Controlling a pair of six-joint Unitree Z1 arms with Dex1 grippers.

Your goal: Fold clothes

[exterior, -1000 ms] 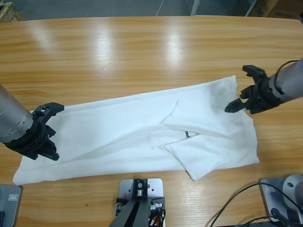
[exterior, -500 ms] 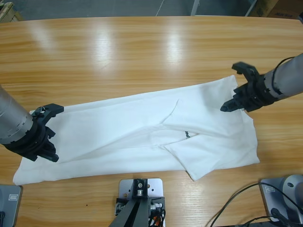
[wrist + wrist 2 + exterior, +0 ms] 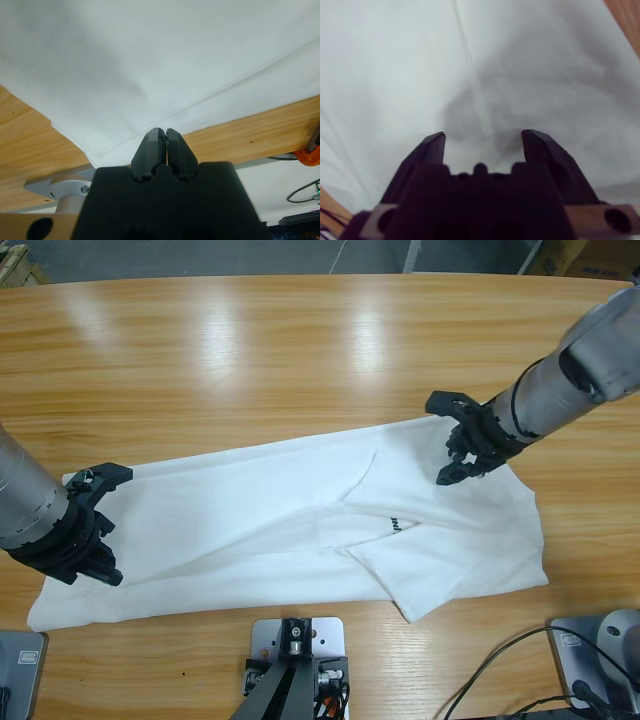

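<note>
The plain white cotton T-shirt [image 3: 300,530] lies lengthwise folded along the near edge of the long wooden table [image 3: 300,350]; crosswise folds are judged to remain. The left gripper [image 3: 92,525] is held closed at the shirt's end hem, gripping nothing visible, and the right gripper [image 3: 448,440] is poised with jaws apart above the other end.

High cam fixed overhead, looking down at a slant on the counter [image 3: 300,340], whole shirt [image 3: 250,530] in frame. My left wrist cam sits close behind my left pincer [image 3: 163,145], facing the shirt's edge and the counter rim. Right wrist cam is nearer still, filled with shirt. All three share the shirt.
</note>
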